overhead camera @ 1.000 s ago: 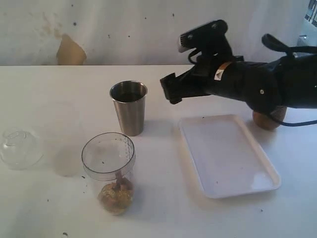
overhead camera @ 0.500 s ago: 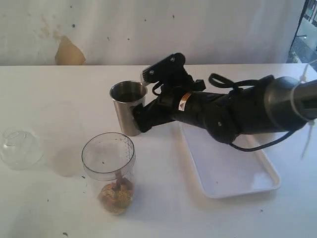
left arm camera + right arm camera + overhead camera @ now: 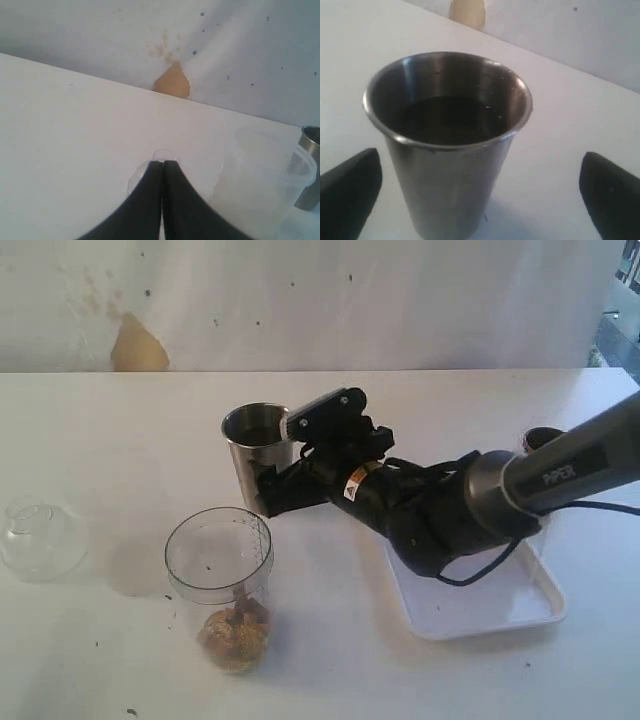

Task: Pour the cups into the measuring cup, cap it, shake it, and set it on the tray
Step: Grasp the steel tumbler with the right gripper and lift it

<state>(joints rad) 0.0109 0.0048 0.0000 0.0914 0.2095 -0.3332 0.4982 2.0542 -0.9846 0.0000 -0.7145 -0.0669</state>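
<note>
The steel tumbler [image 3: 252, 443] stands upright at the table's middle with dark liquid inside [image 3: 452, 117]. My right gripper [image 3: 268, 490] is open, and its fingers [image 3: 350, 190] stand on either side of the tumbler's upper wall without touching it. The measuring cup [image 3: 220, 575] stands in front, with brown bits at its bottom. The clear dome cap [image 3: 38, 538] lies at the far left. My left gripper [image 3: 162, 163] is shut well in front of the cap [image 3: 164, 154], holding nothing. The white tray [image 3: 480, 605] lies on the right. The wooden cup [image 3: 538, 437] peeks out behind my right arm.
A frosted plastic cup [image 3: 262, 177] stands between the cap and the steel tumbler [image 3: 310, 165]. My right arm [image 3: 450, 510] stretches low over the tray's far end. A pale wall with a tan patch [image 3: 138, 345] closes the table's back edge.
My right arm has swung left and down from above the tray to the steel tumbler, so its open jaws now flank it. The left gripper has stayed shut.
</note>
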